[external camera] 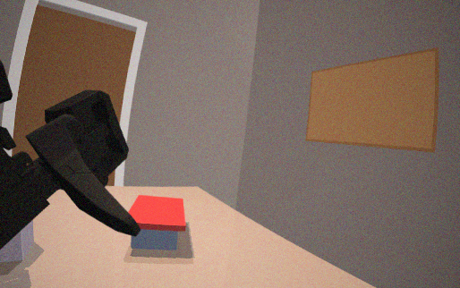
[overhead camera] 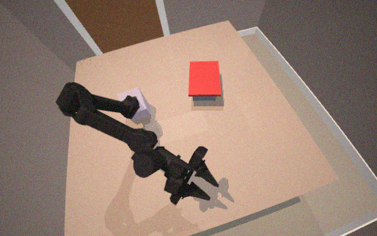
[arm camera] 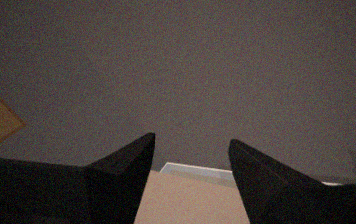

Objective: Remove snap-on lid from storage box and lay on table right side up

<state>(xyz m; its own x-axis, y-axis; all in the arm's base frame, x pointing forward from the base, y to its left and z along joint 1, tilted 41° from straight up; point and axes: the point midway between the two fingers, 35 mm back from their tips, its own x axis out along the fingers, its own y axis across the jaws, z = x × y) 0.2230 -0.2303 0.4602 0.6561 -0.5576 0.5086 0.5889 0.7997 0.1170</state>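
The red lid (overhead camera: 204, 78) (external camera: 159, 211) lies flat on top of the blue storage box (overhead camera: 204, 98) (external camera: 156, 240), its rim overhanging the box. Both stand on the table (overhead camera: 257, 132) (external camera: 233, 268) toward the back. My gripper (overhead camera: 213, 193) (arm camera: 192, 142) is partly open with nothing between its fingers. It is up in the air over the front part of the table, well away from the box and pointing away from it. In the exterior view a finger passes in front of the lid's left corner. The wrist view shows neither lid nor box.
A pale lilac block (overhead camera: 133, 92) (external camera: 28, 239) stands at the left, under the arm's base. The arm's links reach from it across the table's left part. A brown board (external camera: 373, 105) hangs on the wall. The table's right edge (overhead camera: 293, 110) drops off beyond the box.
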